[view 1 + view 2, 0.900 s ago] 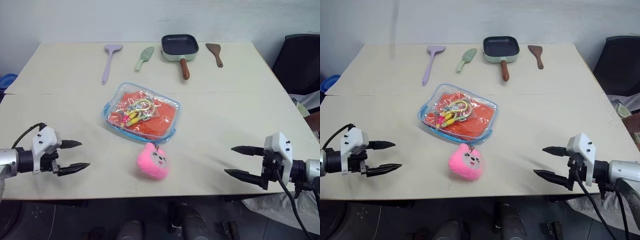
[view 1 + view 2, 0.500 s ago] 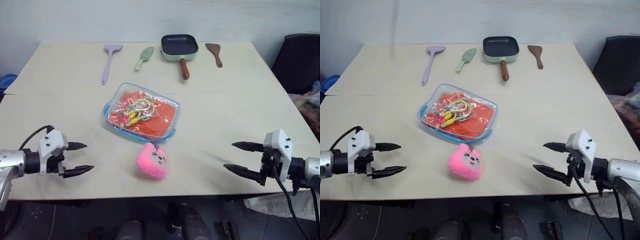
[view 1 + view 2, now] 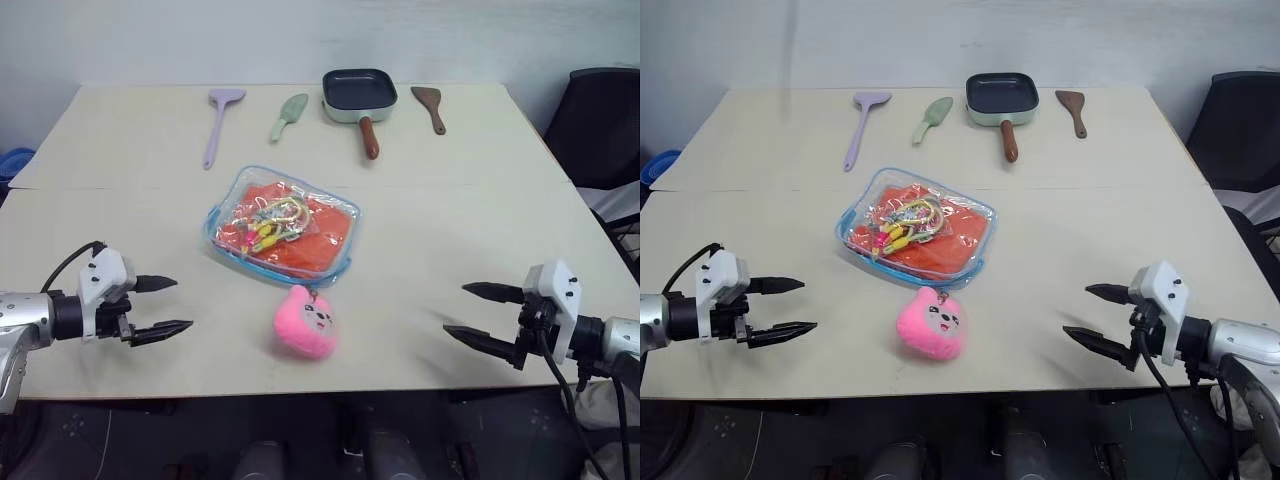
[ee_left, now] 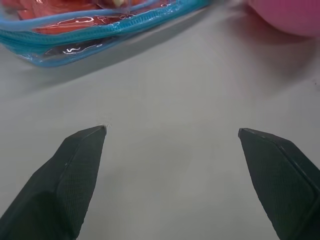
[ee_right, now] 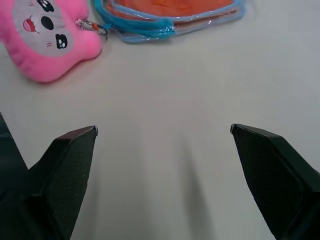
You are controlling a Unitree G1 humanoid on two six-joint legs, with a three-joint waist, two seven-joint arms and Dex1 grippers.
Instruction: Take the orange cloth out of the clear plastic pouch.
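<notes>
A: Start with the head camera. Where is the clear plastic pouch (image 3: 283, 228)?

B: Flat on the table (image 3: 450, 220), mid-surface. The orange cloth (image 3: 320, 240) is inside it, under a small packet of colourful bands (image 3: 270, 222). The pink plush charm (image 3: 306, 321) lies just nearer than the pouch, hooked to its near corner.

A: And past the pouch?

B: A purple spatula (image 3: 216, 124), a green spatula (image 3: 289, 115), a small pan (image 3: 360, 98) and a brown spatula (image 3: 430, 106), in a row along the far edge.

A: The grippers?

B: The left gripper (image 3: 165, 306) hangs to the left of the pouch and nearer, jaws spread, holding nothing. The right gripper (image 3: 472, 314) sits well to the right of the pouch, also spread and empty.

A: Left wrist camera?

B: Its two fingers (image 4: 75, 170) stand wide apart over bare table, with the pouch's blue trim (image 4: 100, 37) ahead, not touched.

A: Right wrist camera?

B: Fingers (image 5: 70, 165) apart as well; the charm and the pouch edge lie ahead, clear of both tips.
</notes>
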